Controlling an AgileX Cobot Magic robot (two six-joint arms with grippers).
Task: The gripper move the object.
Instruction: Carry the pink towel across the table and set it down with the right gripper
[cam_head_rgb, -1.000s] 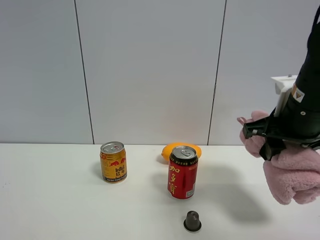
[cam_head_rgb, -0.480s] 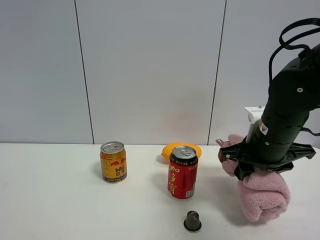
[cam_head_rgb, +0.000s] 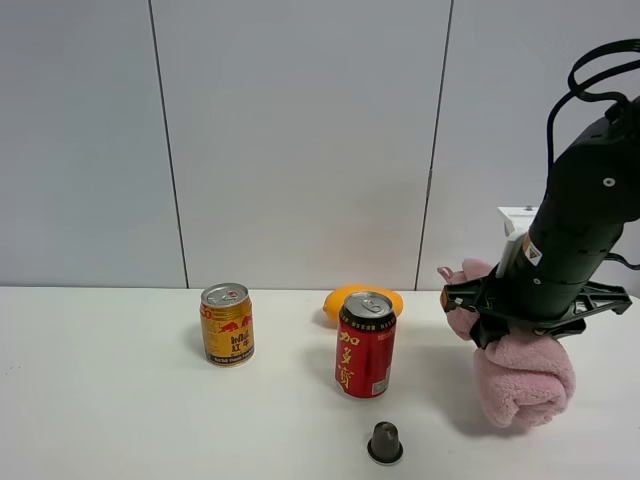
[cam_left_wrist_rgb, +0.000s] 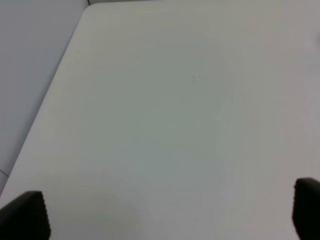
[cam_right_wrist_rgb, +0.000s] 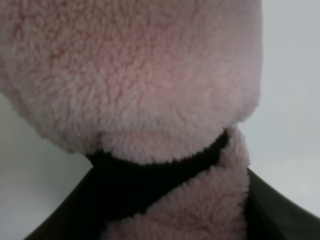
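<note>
On the far left, the left gripper (cam_left_wrist_rgb: 170, 215) hung over a bare stretch of the white tabletop (cam_left_wrist_rgb: 165, 115). Its two black fingertips (cam_left_wrist_rgb: 25, 216) showed only at the opposite corners of the wrist view, so the jaws were spread wide with nothing between them.

Seen from the high camera, a gold can (cam_head_rgb: 227, 324) stood upright on the tabletop (cam_head_rgb: 110, 420), left of centre, before a pale panelled wall (cam_head_rgb: 300, 140). Right of it, a rounded orange thing (cam_head_rgb: 342, 297) lay partly hidden behind an upright red can (cam_head_rgb: 365, 344). Nearer the camera, just right of the red can's base, sat a small dark capsule (cam_head_rgb: 385, 442).

Farther right, well apart from the cans, the pink towel (cam_head_rgb: 522, 378) hung tilted in the right gripper (cam_head_rgb: 522, 322), one end poking up to the left and the bulkier end drooping low toward the tabletop. Whether it touched the surface could not be told. The jaws pinched the towel at its middle. The right wrist view showed the fluffy roll (cam_right_wrist_rgb: 135, 75) close up, pinched between the black fingers (cam_right_wrist_rgb: 150, 172). Above the gripper, a white bracket (cam_head_rgb: 516, 222) and a looping black cable (cam_head_rgb: 590, 62) ran along the glossy black arm.
</note>
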